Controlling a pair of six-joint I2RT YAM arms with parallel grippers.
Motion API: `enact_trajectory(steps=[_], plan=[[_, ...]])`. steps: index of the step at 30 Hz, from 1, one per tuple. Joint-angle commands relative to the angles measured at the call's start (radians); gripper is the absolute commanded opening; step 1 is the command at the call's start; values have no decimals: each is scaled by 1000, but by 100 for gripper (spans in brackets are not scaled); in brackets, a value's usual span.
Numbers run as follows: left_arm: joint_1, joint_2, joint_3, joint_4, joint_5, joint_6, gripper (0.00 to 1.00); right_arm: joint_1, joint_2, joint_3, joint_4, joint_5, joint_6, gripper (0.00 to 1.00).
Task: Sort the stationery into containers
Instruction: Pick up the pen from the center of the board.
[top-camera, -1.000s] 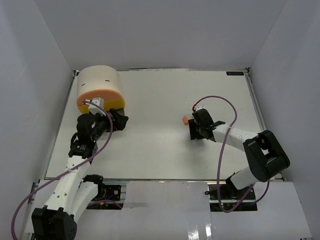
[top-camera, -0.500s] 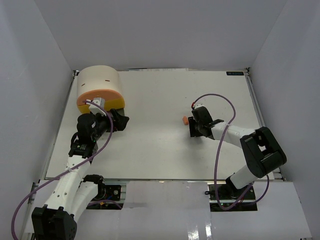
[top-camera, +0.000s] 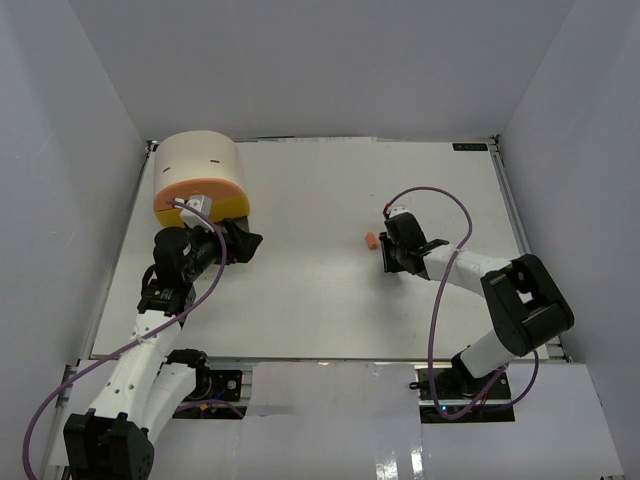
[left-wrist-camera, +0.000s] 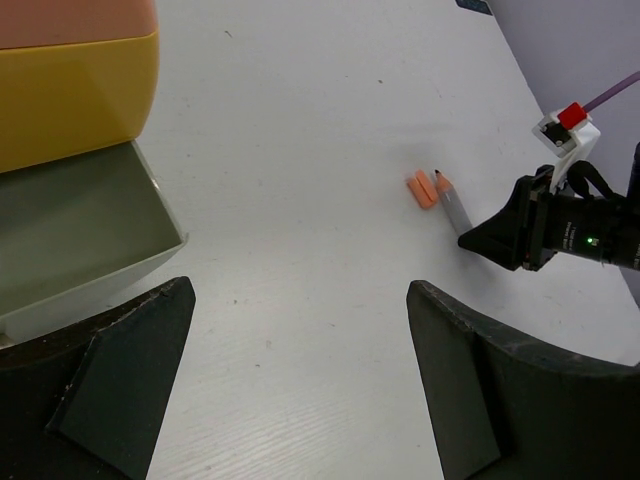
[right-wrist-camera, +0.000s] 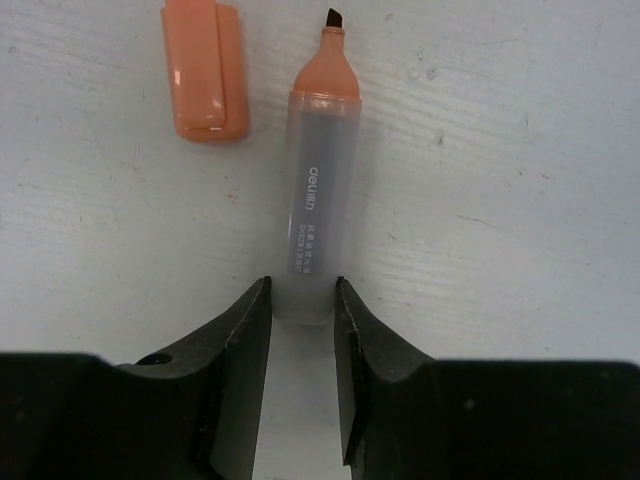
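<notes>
White table (top-camera: 300, 300) — right pincer (right-wrist-camera: 302, 290) clamped on orange marker (right-wrist-camera: 318, 180); left pincer (left-wrist-camera: 300, 300) spread wide.

Lighting on my setup is soft and even from overhead, so the white table (top-camera: 320, 300) reads bright without blowing out. Shadows are faint, just small fuzzy patches under my arms. The glossy strip (top-camera: 400, 450) at the near edge catches some glare. My right wrist cam is sharp: the print on the marker (right-wrist-camera: 318, 220) is readable, while my fingers (right-wrist-camera: 235, 350) go nearly black.
</notes>
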Motion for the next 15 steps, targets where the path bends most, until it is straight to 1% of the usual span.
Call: enact_trajectory(steps=[1, 4, 7, 9, 10, 11, 12, 13, 15], plan=[[4, 8, 0, 43, 104, -47, 98, -4, -97, -38, 27, -2, -12, 25], [4, 23, 6, 47, 162, -124, 98, 4, -183, -65, 40, -11, -15, 17], [4, 22, 16, 50, 193, -203, 98, 32, -276, -94, 57, -26, -14, 15], [3, 14, 24, 53, 201, -263, 98, 73, -347, -114, 91, -23, -8, 15], [0, 8, 27, 60, 204, -283, 98, 90, -371, -120, 102, -17, -3, 13], [-11, 2, 27, 61, 207, -305, 98, 131, -416, -127, 112, 4, -2, 13], [-18, -1, 24, 108, 204, -355, 98, 156, -437, -137, 138, 21, 0, 13], [-40, -11, 17, 124, 198, -383, 98, 205, -459, -143, 152, 37, 0, 13], [-71, -14, 10, 164, 175, -439, 98, 258, -505, -150, 188, 83, -2, 11]])
